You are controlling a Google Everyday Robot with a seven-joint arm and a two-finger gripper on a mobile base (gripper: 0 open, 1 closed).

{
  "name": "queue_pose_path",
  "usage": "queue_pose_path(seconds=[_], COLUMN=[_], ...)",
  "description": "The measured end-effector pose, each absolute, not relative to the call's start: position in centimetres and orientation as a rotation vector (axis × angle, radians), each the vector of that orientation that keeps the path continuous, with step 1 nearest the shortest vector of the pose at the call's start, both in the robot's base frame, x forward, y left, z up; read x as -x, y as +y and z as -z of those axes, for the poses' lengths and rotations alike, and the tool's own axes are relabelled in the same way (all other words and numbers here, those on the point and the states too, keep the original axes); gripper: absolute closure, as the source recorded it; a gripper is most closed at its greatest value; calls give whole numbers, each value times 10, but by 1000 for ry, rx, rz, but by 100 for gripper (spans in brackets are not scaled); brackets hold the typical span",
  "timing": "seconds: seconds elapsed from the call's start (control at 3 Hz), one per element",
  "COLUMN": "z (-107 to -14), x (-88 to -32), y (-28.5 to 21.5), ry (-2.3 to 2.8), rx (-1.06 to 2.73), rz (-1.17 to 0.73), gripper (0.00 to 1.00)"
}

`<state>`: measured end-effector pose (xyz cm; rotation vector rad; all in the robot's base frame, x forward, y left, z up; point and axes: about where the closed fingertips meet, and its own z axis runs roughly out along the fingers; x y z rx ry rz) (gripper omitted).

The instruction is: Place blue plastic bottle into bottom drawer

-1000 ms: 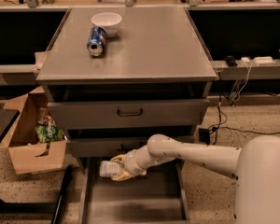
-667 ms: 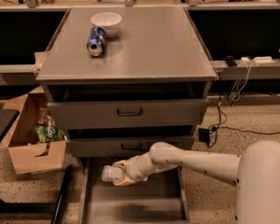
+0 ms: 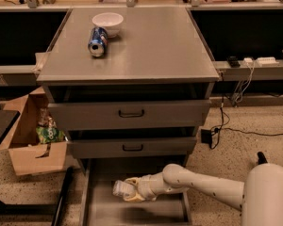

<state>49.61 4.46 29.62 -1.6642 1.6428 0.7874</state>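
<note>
As the arm is brought lower, the bottle (image 3: 121, 188) is carried down with it, and it is now held lying on its side over the open bottom drawer (image 3: 151, 214), inside the line of the side walls. It is clasped by the gripper (image 3: 133, 192), whose fingers are clenched around its body. Against a second ago, height has been given up, with some sideways travel. Nothing has been let go yet; by the look of it, only a short descent and a release are left. The can (image 3: 97, 41) and bowl (image 3: 108, 20) are seen untouched on the cabinet top (image 3: 155, 51).
</note>
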Motion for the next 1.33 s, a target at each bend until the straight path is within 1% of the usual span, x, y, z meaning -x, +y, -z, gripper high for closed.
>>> queue_pose_path(seconds=[0.33,1.33], z=[-271,-190], x=[-496,-522], y=[29,-17], ry=[1699,1875], rx=[1622,1508], rz=[-800,-832], gripper=[100,100])
